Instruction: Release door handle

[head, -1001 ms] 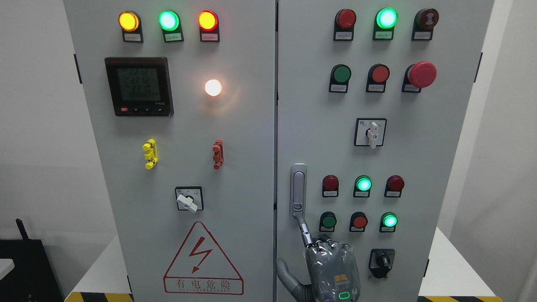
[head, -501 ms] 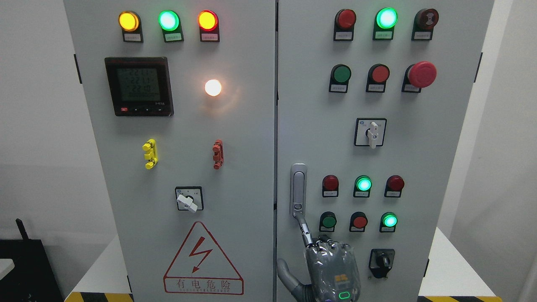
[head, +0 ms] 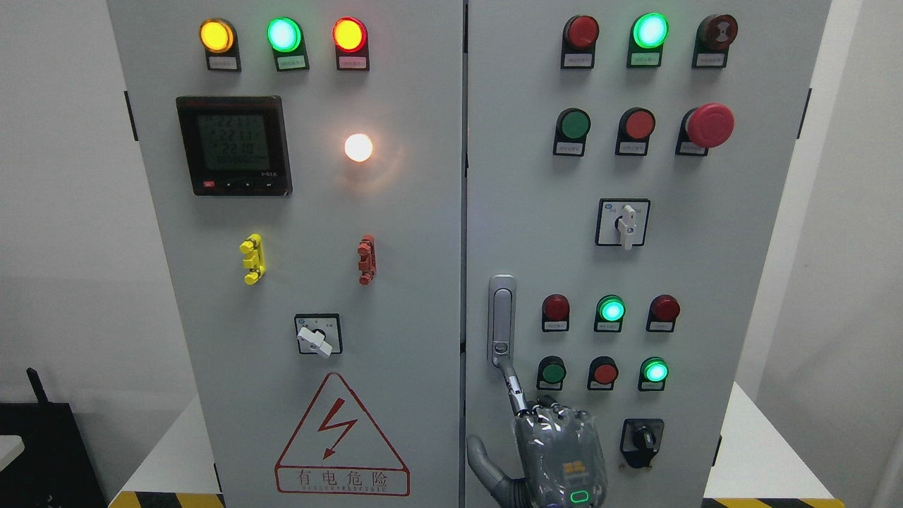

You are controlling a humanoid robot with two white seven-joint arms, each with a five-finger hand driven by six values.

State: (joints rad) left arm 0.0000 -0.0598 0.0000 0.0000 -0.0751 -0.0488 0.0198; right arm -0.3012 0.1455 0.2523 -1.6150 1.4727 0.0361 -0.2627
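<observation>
The silver door handle point(head: 501, 317) stands upright on the left edge of the cabinet's right door point(head: 522, 212), which is closed. My right hand point(head: 557, 451) comes up from the bottom edge just below the handle, its back toward me. Its index finger point(head: 513, 388) is stretched up and left, with the tip touching the handle's lower end by the round lock. The other fingers are curled at the knuckles and the thumb point(head: 481, 458) sticks out to the left. The hand grasps nothing. The left arm is out of view.
Lit and unlit push buttons point(head: 611, 310) sit right of the handle, a black rotary switch point(head: 641, 441) right of the hand. A red emergency stop point(head: 709, 125) juts out higher up. The left door point(head: 317, 212) carries a meter, lamps and a warning triangle.
The right hand has not moved; the index fingertip stays at the handle's lower end. Only the meter's digits differ.
</observation>
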